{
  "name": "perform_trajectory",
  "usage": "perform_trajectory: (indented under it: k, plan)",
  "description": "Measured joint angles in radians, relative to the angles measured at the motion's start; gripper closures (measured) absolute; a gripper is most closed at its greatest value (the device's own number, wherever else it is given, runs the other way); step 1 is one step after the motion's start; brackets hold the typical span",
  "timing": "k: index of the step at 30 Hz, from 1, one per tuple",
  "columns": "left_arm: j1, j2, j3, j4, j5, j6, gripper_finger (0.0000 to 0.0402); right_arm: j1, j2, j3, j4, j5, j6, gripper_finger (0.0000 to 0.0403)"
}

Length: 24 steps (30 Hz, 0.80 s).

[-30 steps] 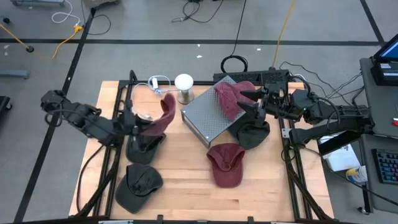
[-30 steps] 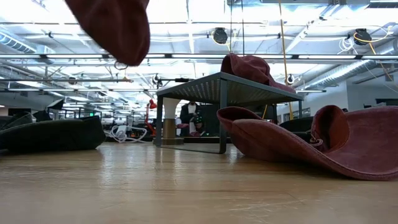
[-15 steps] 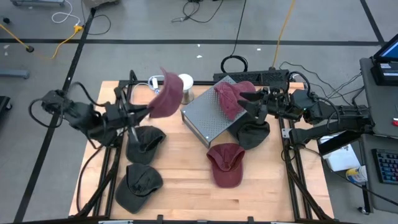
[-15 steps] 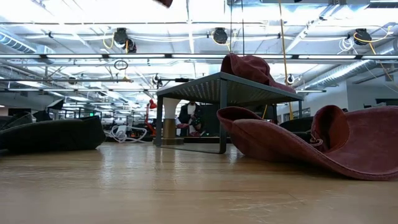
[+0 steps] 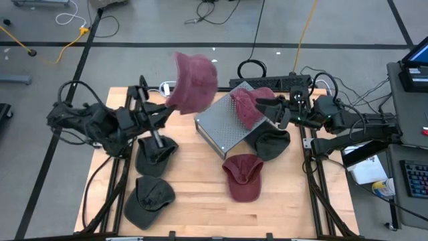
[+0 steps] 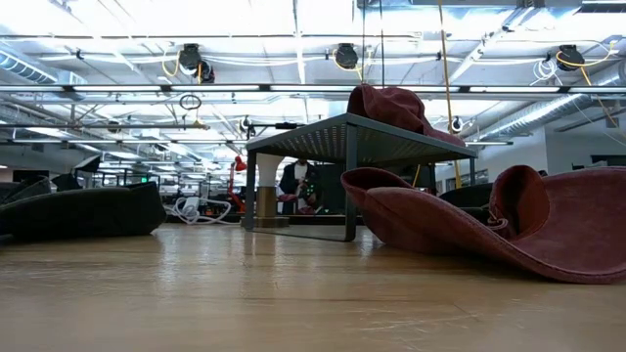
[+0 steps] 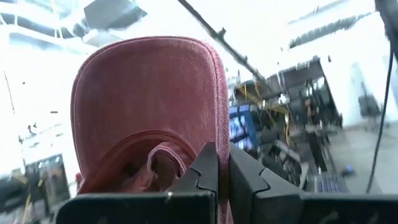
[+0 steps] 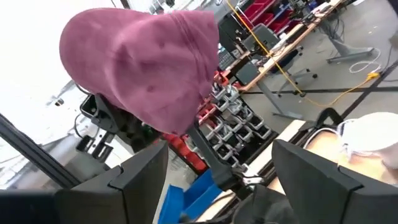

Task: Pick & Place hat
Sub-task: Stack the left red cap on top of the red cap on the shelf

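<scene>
Your left gripper (image 7: 216, 177) has its fingers clamped on the maroon hat (image 5: 192, 83), raised beside the metal stand (image 5: 226, 122). Your right gripper (image 5: 267, 111), fingers apart, hovers over that stand.

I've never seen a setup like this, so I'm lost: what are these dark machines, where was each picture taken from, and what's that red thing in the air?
They are two robot arms at a wooden table. One picture looks straight down, one looks level across the tabletop, and two come from cameras on the arms' wrists. The left gripper is shut on a red cap, lifted above the table. The right gripper is open, by a second red cap lying on a grey metal stand. A third red cap and three dark caps lie on the table.
</scene>
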Motion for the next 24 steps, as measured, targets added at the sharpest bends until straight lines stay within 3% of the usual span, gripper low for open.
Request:
perform_trajectory:
  k: [10, 19, 24]
  plan:
    - [0.158, 0.187, 0.022, 0.372, 0.205, 0.043, 0.0392, 0.000, 0.044, 0.000, 0.053, -0.055, 0.078, 0.0124]
    - [0.263, 0.355, 0.207, 0.366, 0.410, -0.075, 0.0392, -0.001, 0.050, 0.000, 0.151, -0.070, 0.023, 0.0124]
    - [0.286, 0.423, 0.309, 0.267, 0.487, -0.142, 0.0392, -0.019, 0.037, 0.000, 0.250, -0.072, 0.005, 0.0124]
